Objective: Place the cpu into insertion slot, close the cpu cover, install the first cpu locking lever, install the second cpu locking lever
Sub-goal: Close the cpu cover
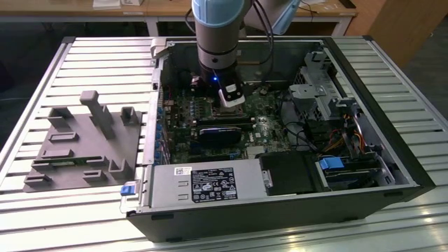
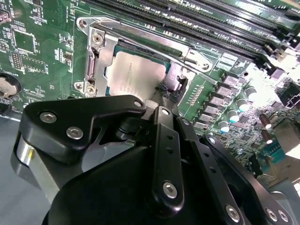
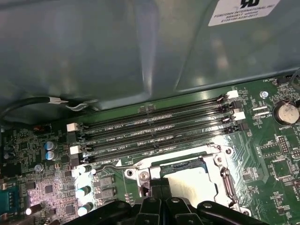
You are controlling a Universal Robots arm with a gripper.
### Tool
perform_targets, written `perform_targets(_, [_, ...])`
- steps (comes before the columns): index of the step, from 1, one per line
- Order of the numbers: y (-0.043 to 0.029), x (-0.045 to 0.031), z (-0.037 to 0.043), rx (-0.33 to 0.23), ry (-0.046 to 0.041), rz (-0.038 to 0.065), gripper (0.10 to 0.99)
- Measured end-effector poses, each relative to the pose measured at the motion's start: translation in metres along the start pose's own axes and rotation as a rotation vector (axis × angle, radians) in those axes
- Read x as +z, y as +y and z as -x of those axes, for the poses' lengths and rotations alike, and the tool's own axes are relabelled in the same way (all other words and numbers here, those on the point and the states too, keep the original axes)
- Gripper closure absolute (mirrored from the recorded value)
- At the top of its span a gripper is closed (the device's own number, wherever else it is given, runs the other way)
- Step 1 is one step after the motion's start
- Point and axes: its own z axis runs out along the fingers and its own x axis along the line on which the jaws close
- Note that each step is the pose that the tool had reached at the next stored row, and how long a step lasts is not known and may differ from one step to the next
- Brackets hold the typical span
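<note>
Pincer [image 2: 165, 97] hides 1 corner of the cpu [image 2: 136, 75].

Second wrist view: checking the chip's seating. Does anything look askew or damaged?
Nothing stands out. The cpu lies flat and square in the window of the cpu cover, which is down over it; the gripper is at the cover's edge.

Silver-grey cpu [image 2: 138, 75] seated flat in insertion slot [image 2: 145, 46] (dark rim showing), cpu cover [image 2: 104, 51] framing it.
</note>
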Motion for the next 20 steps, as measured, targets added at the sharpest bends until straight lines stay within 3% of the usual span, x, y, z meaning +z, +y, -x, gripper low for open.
perform_targets(6, [0.0023, -0.0101, 0.0001, 0.0, -0.0004, -0.002, 0.984])
perform_targets(8, [0.003, -0.0124, 0.0001, -0.001, -0.0048, -0.02, 0.984])
perform_targets(11, [0.0033, -0.014, 0.0001, -0.004, -0.0145, -0.064, 0.984])
perform_targets(12, [0.0034, -0.014, 0.0006, -0.004, -0.0167, -0.072, 0.984])
perform_targets(20, [0.0081, -0.0129, 0.021, -0.004, -0.0149, -0.075, 0.984])
